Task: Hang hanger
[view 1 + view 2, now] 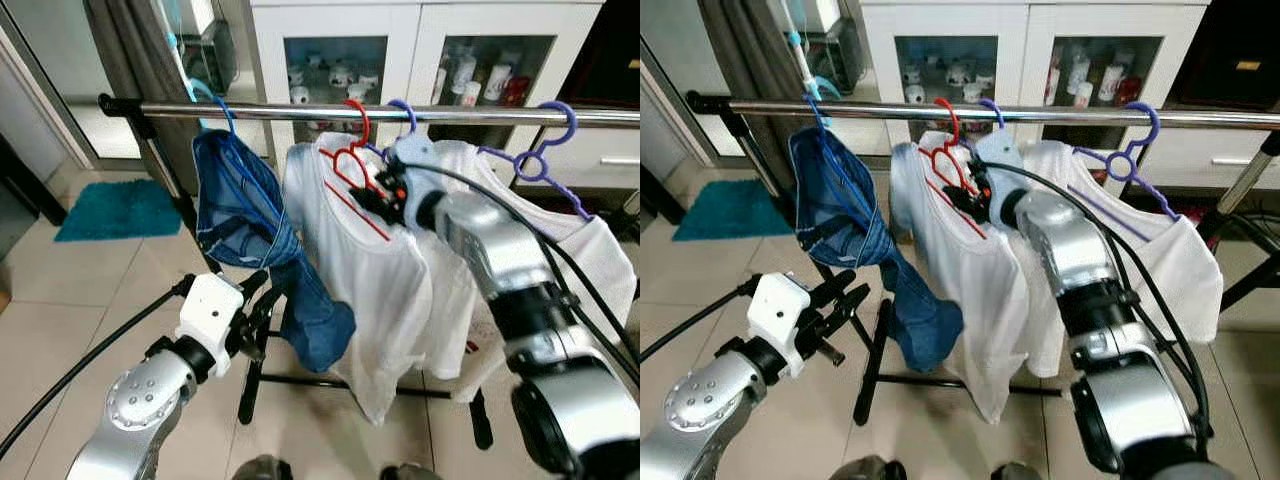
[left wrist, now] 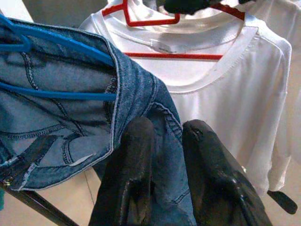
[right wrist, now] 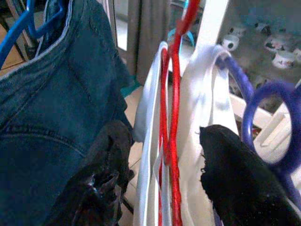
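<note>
Straddling the red hanger (image 3: 170, 117), right gripper (image 3: 164, 155) fingers spread wide.

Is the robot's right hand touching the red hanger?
Apart. In the right wrist view, the red hanger hangs between the open right hand's fingers, gaps on both sides.
</note>
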Tool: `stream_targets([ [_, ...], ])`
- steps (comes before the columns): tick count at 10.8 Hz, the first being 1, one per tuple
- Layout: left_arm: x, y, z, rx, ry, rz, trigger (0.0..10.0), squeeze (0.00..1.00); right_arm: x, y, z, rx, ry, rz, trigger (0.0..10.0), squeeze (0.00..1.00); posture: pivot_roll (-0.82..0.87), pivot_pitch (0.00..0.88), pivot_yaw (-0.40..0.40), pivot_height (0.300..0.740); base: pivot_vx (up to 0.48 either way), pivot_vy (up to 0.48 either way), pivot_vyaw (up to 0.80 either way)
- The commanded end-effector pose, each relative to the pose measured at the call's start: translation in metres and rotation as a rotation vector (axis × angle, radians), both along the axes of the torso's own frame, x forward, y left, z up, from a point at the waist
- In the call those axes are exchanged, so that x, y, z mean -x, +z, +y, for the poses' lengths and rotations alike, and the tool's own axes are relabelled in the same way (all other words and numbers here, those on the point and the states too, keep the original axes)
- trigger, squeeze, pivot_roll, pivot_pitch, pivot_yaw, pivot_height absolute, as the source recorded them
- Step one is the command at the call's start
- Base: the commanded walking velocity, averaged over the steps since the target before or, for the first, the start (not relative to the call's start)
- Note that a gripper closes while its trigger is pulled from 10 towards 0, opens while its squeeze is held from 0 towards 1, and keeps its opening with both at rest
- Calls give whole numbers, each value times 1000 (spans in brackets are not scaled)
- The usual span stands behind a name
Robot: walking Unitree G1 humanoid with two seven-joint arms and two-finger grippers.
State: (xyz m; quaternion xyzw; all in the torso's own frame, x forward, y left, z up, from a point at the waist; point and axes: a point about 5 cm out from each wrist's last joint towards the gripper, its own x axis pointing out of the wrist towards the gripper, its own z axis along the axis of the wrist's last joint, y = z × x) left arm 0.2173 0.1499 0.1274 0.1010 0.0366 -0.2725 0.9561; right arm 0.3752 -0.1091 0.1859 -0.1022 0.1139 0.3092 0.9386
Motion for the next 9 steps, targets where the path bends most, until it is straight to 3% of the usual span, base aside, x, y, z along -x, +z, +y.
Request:
stream_targets([
  [1,2,1,1,-16,-12,-2,10000,0,-3,4,2,-5,-4,-12,6235,0,4,69,79,740,0,0,0],
  [2,2,1,1,-18,-13,-1,10000,0,-5,4,5,-4,-4,-12,5961,0,5,70,78,740,0,0,0],
  [3,2,1,1,-20,-13,0,10000,0,-7,2,7,23,-1,-13,4745,0,6,70,77,740,0,0,0],
  [4,2,1,1,-21,-13,0,10000,0,-8,1,8,40,1,-11,4392,0,7,71,77,740,0,0,0],
  [5,2,1,1,-21,-11,0,10000,0,-10,-1,11,36,0,-3,1882,0,7,71,77,740,0,0,0],
  [6,2,1,1,-23,-11,1,10000,0,-11,-1,13,25,1,2,0,0,11,72,76,740,0,0,0],
  [9,0,2,2,-25,-13,-2,10000,0,-13,-2,17,1,-6,19,0,0,12,73,78,740,0,0,0],
])
